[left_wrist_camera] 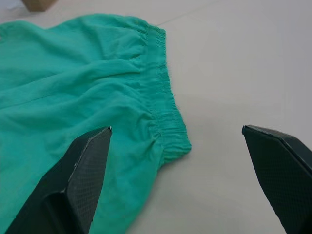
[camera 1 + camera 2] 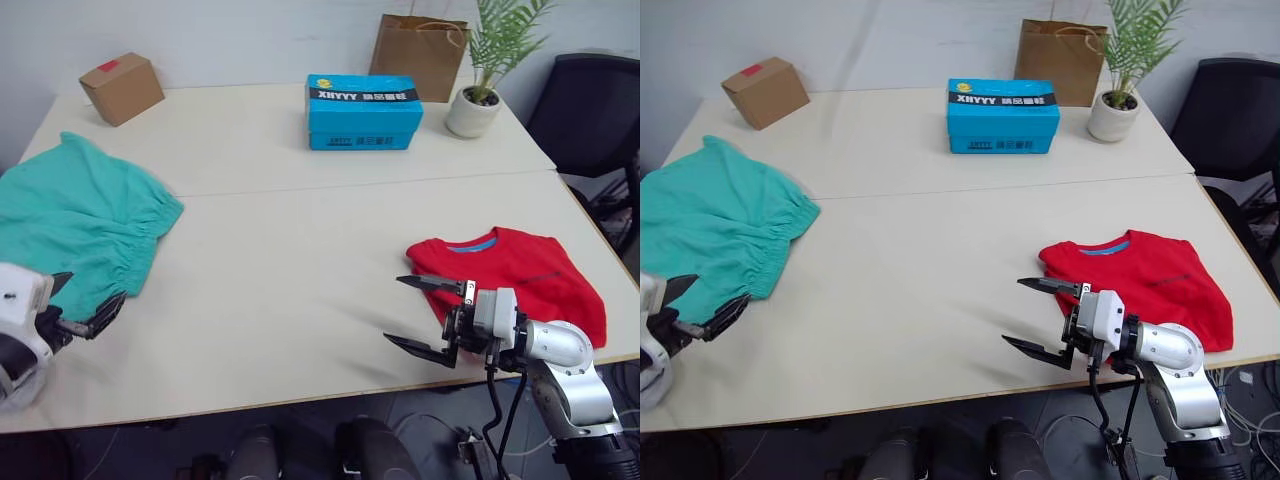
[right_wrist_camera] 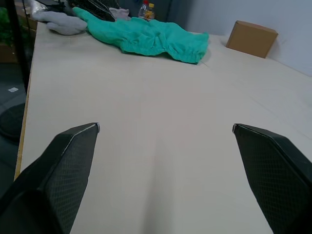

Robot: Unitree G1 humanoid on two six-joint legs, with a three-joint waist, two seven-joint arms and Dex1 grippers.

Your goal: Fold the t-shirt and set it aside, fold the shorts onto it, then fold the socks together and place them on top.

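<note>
The red t-shirt [image 2: 515, 274] lies folded at about 4 o'clock on the table [image 2: 290, 260], near the right edge, so the shirt step looks done. The teal-green shorts [image 2: 75, 225] lie loosely spread at 9 o'clock, well apart from the shirt. The grey socks [image 3: 59, 22] sit on the near side of the shorts at the near-left table corner.

The left gripper [image 2: 85, 307] has fingers spread, hovering just beside the shorts' waistband corner [image 1: 173, 141], touching nothing. The right gripper [image 2: 428, 315] is spread wide and empty, over bare table just left of the shirt.

Step in hand, likely: grasp and fold the shorts. To do it well, pinch the gathered elastic edge, not loose cloth, bring the right gripper over for the other corner, flatten wrinkles before folding, and lift clear when carrying to the shirt.

Writing: the blue box [image 2: 363, 111] at 12 o'clock reads "XHYYY" plus unreadable characters. The cardboard box [image 2: 122, 87] has a red label, unreadable. The brown paper bag [image 2: 420, 52] and potted plant [image 2: 480, 90] bear no visible text.
</note>
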